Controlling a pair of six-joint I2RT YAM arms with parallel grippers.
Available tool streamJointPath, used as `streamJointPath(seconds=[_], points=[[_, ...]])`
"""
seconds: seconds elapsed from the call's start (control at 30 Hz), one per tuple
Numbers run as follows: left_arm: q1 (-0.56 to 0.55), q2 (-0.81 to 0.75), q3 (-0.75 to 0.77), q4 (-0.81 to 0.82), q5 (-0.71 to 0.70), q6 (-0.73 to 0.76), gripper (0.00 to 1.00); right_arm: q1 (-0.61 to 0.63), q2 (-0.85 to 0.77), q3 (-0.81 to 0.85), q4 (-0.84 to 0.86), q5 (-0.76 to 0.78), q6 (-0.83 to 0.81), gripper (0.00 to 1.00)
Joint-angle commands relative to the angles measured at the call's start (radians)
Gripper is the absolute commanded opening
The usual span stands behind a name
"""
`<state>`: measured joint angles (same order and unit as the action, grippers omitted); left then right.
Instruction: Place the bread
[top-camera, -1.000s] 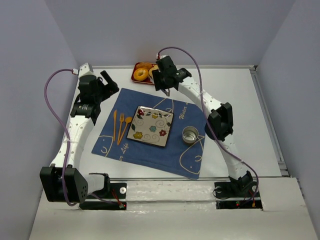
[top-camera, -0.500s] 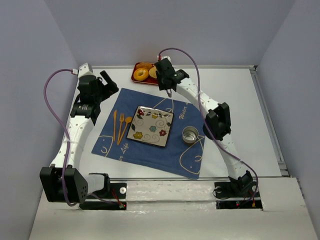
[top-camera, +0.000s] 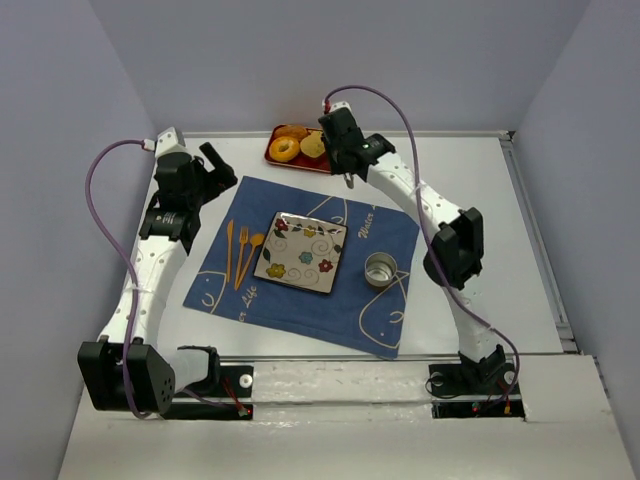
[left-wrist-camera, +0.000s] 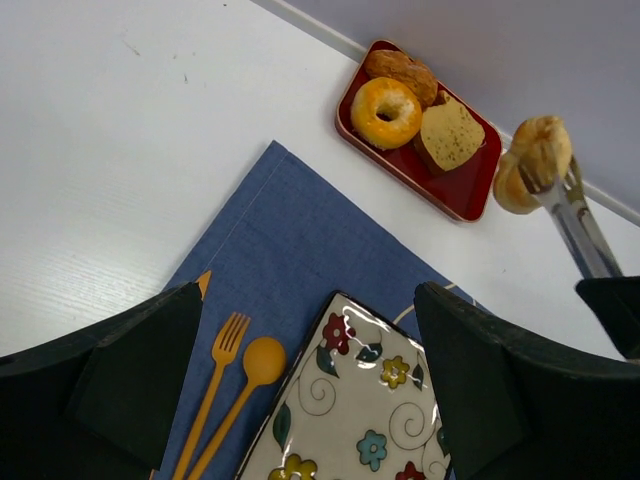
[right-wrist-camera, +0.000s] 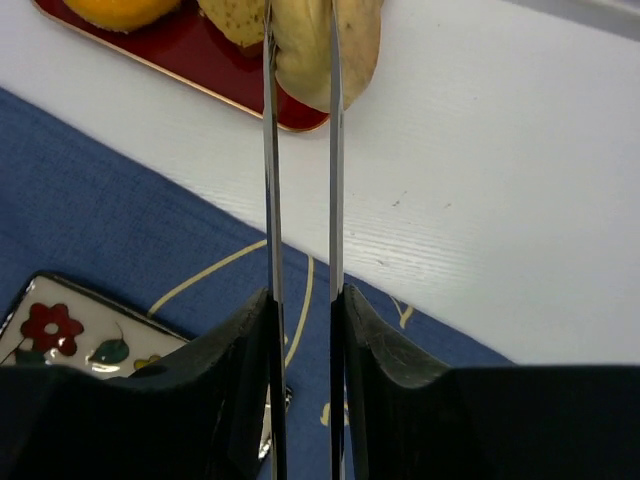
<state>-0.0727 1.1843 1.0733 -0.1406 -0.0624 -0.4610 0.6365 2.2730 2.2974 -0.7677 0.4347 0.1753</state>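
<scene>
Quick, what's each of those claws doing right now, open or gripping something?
Left gripper: open, holding nothing.
Right gripper: closed on the bread.

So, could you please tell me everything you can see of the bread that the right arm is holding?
The bread is a round, pale tan roll with browner edges, soft and baked-looking. It stands on edge, pinched between the thin metal jaws of the right gripper, which squeeze it slightly. It hangs just past the end of the red tray, over the white table, apparently lifted clear. Only the jaws seem to touch it. Any centre dimple is hidden.
</scene>
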Motion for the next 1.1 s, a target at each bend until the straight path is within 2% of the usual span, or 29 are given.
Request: streamJointPath(seconds=[0.0,0.2,0.27,0.47,0.6,0.73,0.9,1.0,1.03,1.07], points=[[-0.007,-0.035,-0.006,0.030,-0.002,0.007,0.99,0.018,-0.237,-0.112,0.148,-0.080,-0.098,0.17],[-0.010,-0.032,-0.012,0.042,0.012,0.007,0.99,0.052,-0.499,-0.386,0.159,-0.292,-0.219,0.15],[-0.012,-0.026,-0.010,0.042,0.013,0.008,0.99,0.090,-0.582,-0.510,0.139,-0.416,-0.270,0.16],[-0.012,-0.017,-0.010,0.041,0.013,0.008,0.99,0.175,-0.655,-0.666,-0.022,-0.491,-0.264,0.21],[-0.013,-0.008,-0.012,0.042,0.015,0.005,0.99,0.227,-0.626,-0.704,-0.050,-0.485,-0.263,0.23],[-0.016,-0.012,-0.018,0.036,0.019,0.004,0.99,0.250,-0.584,-0.702,-0.054,-0.380,-0.241,0.23],[-0.029,-0.023,-0.024,0.035,0.010,0.004,0.99,0.259,-0.610,-0.733,-0.054,-0.346,-0.223,0.23],[-0.032,-0.025,-0.024,0.030,0.009,0.004,0.99,0.269,-0.627,-0.759,-0.054,-0.394,-0.224,0.34],[-0.033,-0.026,-0.024,0.029,0.006,0.005,0.99,0.269,-0.632,-0.768,-0.054,-0.415,-0.226,0.48],[-0.033,-0.028,-0.024,0.027,0.006,0.005,0.99,0.269,-0.633,-0.773,-0.054,-0.427,-0.229,0.53]])
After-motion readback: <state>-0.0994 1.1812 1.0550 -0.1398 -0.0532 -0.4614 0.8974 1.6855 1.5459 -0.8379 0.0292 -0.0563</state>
